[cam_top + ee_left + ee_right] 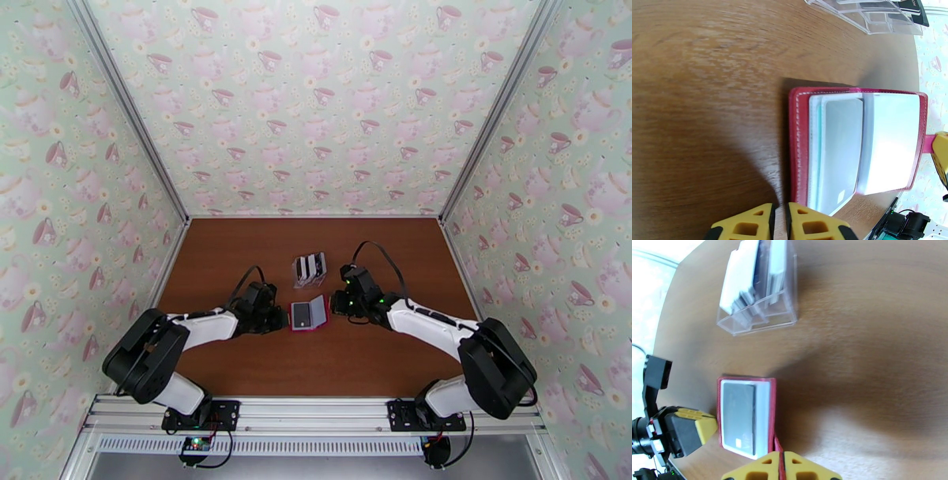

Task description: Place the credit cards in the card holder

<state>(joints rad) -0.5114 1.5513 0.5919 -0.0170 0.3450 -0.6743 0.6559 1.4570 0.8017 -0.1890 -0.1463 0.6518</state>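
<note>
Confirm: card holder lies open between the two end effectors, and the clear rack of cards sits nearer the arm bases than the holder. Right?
No. The clear rack sits beyond the card holder, farther from the arm bases, not nearer. The top external view shows it. The rest stands.

Closed left pincer (780, 221) sits just beside the open red card holder (888, 142).

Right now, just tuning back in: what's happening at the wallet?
The wallet lies open on the table. The right gripper is shut on its snap tab. The left gripper is shut at the opposite edge, though I can't tell whether it pinches anything. One card sits in the wallet; more cards stand in the clear rack beyond it.
</note>
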